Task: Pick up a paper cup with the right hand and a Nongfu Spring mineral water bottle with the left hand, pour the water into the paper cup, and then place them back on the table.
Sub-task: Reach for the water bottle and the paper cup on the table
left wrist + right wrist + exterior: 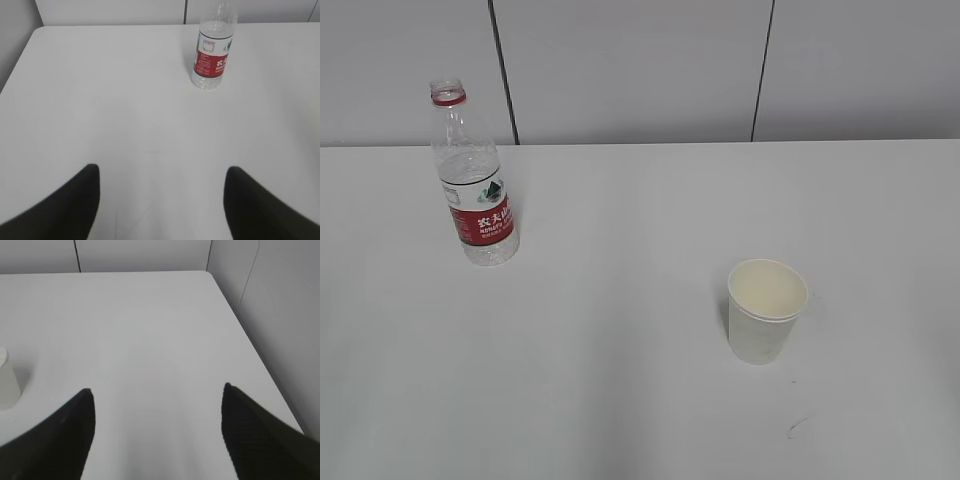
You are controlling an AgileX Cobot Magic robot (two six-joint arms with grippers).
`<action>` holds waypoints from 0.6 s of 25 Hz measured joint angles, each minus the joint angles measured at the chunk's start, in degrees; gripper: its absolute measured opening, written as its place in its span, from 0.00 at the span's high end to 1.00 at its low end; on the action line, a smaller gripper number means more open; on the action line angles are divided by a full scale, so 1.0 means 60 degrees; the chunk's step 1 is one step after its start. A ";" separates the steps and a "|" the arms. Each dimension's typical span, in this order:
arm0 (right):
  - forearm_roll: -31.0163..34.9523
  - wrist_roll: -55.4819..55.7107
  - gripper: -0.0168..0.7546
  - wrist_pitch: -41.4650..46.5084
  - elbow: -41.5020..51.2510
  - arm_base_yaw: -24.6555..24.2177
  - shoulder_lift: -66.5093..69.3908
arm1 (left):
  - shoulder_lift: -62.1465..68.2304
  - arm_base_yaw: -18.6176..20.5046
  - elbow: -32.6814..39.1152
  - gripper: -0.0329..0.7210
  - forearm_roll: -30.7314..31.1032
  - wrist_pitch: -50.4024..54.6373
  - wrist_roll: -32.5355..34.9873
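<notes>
1. The Nongfu Spring mineral water bottle (473, 180) stands upright and uncapped at the far left of the table (620, 400); the paper cup (766, 310) stands well apart, near right, mouth up and apparently empty.
2. Your left hand (160, 205) hangs with jaws spread wide and nothing between them, the bottle ahead and slightly right.
3. Your right hand (157, 435) is likewise spread and empty; the cup sits at its far left edge.
4. Thin clear plastic likely flexes: grip the bottle at the label band, gently, or water may spill.
5. The cup looks light and crushable: close on its mid-wall softly.
</notes>
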 joint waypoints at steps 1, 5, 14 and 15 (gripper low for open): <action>0.0024 0.0000 0.22 -0.0275 0.0000 0.0000 0.0353 | 0.0000 0.0000 0.0000 0.34 -0.0002 0.0000 0.0000; 0.0164 0.0000 0.22 -0.1873 0.0000 0.0000 0.1642 | 0.0000 0.0000 0.0000 0.34 -0.0002 0.0000 0.0000; 0.0309 0.0000 0.22 -0.5557 0.0000 0.0000 0.4594 | 0.0000 0.0000 0.0000 0.34 -0.0002 0.0000 0.0000; 0.0309 0.0000 0.22 -0.5934 0.0000 0.0000 0.4960 | 0.0000 0.0000 0.0000 0.34 -0.0002 0.0000 0.0000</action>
